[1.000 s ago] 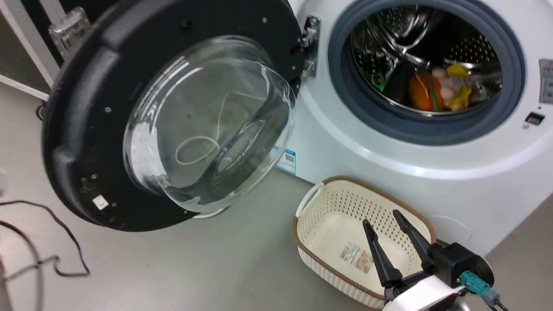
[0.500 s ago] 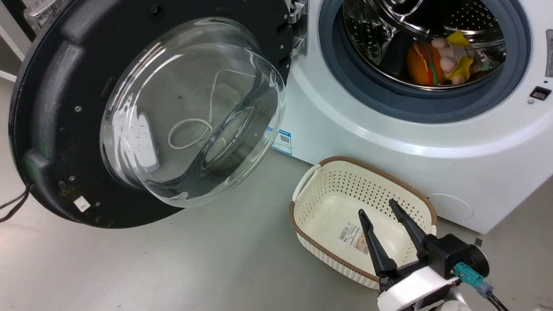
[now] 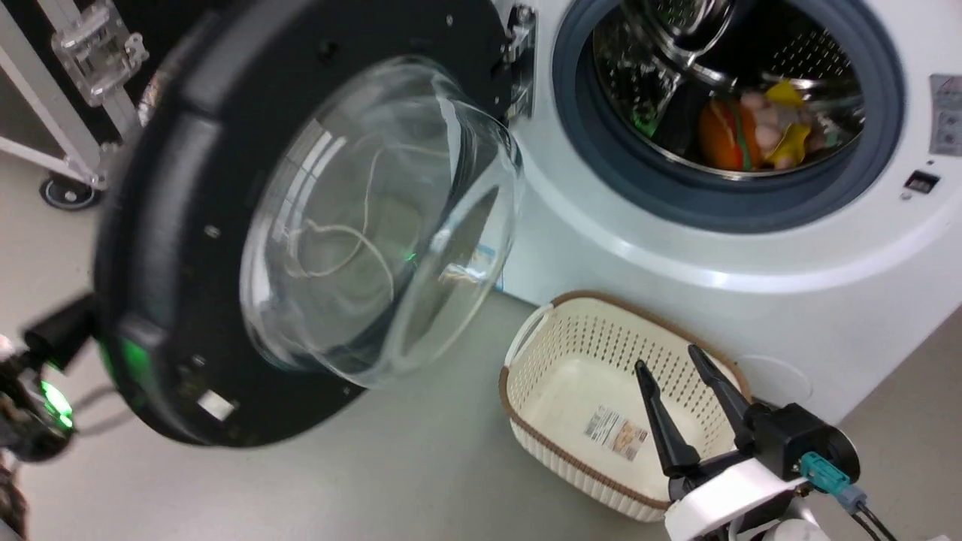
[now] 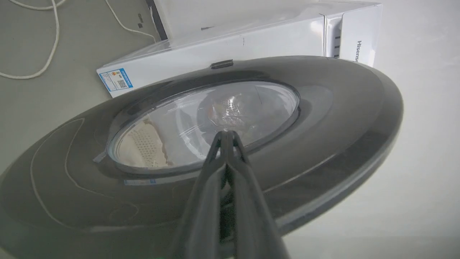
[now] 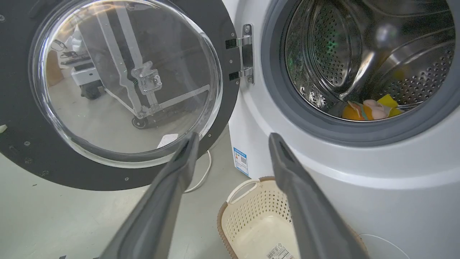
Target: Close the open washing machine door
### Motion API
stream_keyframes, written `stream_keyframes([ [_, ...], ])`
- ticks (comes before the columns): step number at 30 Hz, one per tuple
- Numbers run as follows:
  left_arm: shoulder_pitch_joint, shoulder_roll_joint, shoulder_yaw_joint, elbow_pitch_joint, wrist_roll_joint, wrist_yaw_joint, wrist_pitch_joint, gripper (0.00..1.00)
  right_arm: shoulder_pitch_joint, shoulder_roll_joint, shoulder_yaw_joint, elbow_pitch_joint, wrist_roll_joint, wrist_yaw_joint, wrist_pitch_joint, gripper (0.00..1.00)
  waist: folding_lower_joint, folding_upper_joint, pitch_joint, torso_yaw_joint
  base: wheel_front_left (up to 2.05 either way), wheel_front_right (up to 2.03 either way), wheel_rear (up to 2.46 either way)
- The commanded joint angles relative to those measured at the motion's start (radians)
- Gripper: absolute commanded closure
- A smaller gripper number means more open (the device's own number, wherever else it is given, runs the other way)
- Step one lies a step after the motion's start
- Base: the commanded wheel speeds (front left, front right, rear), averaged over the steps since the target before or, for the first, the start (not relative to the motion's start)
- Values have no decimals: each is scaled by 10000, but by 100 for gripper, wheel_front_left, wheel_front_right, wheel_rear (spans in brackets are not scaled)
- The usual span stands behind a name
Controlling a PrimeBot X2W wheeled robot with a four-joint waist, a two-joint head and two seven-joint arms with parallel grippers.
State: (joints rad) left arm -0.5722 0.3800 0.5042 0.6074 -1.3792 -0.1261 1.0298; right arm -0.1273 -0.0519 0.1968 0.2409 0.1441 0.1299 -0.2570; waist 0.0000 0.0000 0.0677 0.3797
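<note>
The washing machine door (image 3: 173, 225), a black ring around a bulging glass bowl (image 3: 376, 218), stands open at the left of the white washing machine (image 3: 751, 255). In the left wrist view my left gripper (image 4: 226, 135) is shut, its tips at the door's (image 4: 341, 118) outer side. A dark part of my left arm (image 3: 52, 338) with a green light shows behind the door's edge. Low at the right, my right gripper (image 3: 667, 358) is open and holds nothing, above a cream basket (image 3: 601, 330). The right wrist view looks between its fingers at the hinge side, with my right gripper (image 5: 233, 138) apart from the door (image 5: 21, 158).
Colourful soft toys (image 3: 744, 131) lie in the steel drum (image 3: 676, 45). A metal frame on a caster (image 3: 68, 191) stands behind the door. A white cord (image 4: 54, 36) lies on the grey floor (image 3: 376, 481).
The head camera has shifted. The door has swung a little toward the machine, and my left arm now shows behind its edge at the far left. My right gripper stays open over the basket.
</note>
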Motion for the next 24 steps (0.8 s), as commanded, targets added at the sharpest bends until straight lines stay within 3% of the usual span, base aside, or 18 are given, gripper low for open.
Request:
stream_keyframes([
  [1,264,-148,-38,-92,-105,-44,130,100,-33,17,-39,8,89,8,-47,0,0,0,-198,-76,0,0,0],
  [7,1504,-1061,-340,-1531,-530,-45,914,100,281,17,-463,-23,250,8,-47,0,0,0,-835,-346,0,0,0],
  [15,3433,-2825,-1228,-3575,-736,-35,1392,100,540,17,-1076,-76,270,8,-47,0,0,0,-1258,-1062,0,0,0],
  [19,4263,-3190,-1751,-4000,-1070,-36,1379,100,514,17,-1246,-74,187,8,-47,0,0,0,-1249,-1705,0,0,0],
  [24,4854,-3289,-2711,-4071,-2133,-39,414,100,465,17,-1384,-46,115,8,-47,0,0,0,-1138,-2755,0,0,0],
])
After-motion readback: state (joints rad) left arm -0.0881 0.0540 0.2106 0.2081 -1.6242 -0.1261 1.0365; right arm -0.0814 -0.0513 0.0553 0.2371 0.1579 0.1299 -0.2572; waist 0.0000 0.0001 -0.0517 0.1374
